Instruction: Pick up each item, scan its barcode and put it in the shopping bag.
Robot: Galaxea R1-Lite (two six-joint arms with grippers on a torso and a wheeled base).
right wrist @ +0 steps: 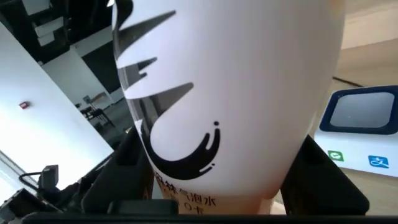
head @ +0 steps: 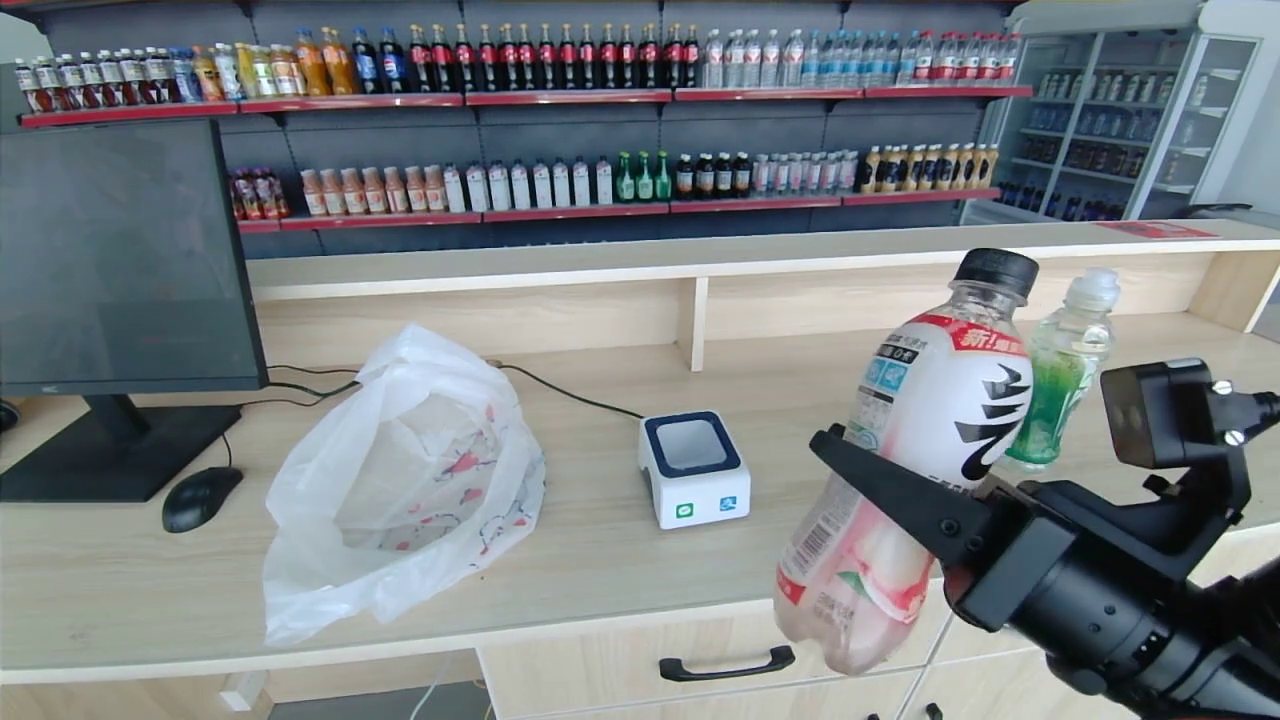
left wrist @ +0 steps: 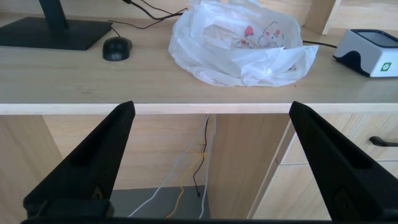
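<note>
Right gripper [head: 882, 482] held a tilted bottle [head: 935, 400] aloft near the scanner [head: 693, 468], left gripper [left wrist: 211, 111] gaped wide below the counter [left wrist: 186, 84] edge

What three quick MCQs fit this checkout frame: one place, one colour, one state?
1. The barcode scanner stands on the counter:
A. inside the shopping bag
B. to the robot's right of the shopping bag
C. on the monitor's stand

2. The cap of the bottle held in the right tool is:
A. white
B. red
C. black

3. The left tool is:
A. open, holding nothing
B. shut on the mouse
C. shut on the bag

Answers:
1 B: the head view shows the scanner apart from the bag, on its right side.
2 C: the cap is black above a clear neck.
3 A: the left wrist view shows both fingers spread wide below the counter edge with nothing between them.
</note>
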